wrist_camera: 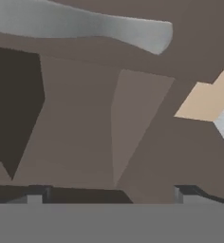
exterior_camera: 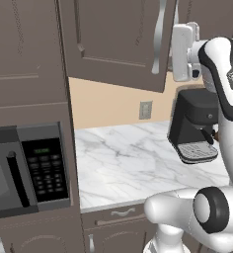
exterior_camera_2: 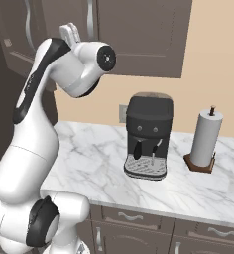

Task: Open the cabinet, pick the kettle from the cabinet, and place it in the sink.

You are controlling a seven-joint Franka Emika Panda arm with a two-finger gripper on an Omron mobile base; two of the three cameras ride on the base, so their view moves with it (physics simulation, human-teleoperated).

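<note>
We note fingers (wrist_camera: 35, 193) spread wide, empty, at the cabinet (exterior_camera: 116, 42) handle (exterior_camera: 159, 37); misaligned closing risks slipping off its curve.

No readable text; microwave (exterior_camera: 24, 168) display illegible.

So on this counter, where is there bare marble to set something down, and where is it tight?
The widest bare stretch of the counter runs from the microwave unit to the coffee machine. A narrower strip lies between that machine and the paper towel holder. The front edge there is bare too. It is tight up at the cabinet, where the open gripper hangs by the door handle.
</note>
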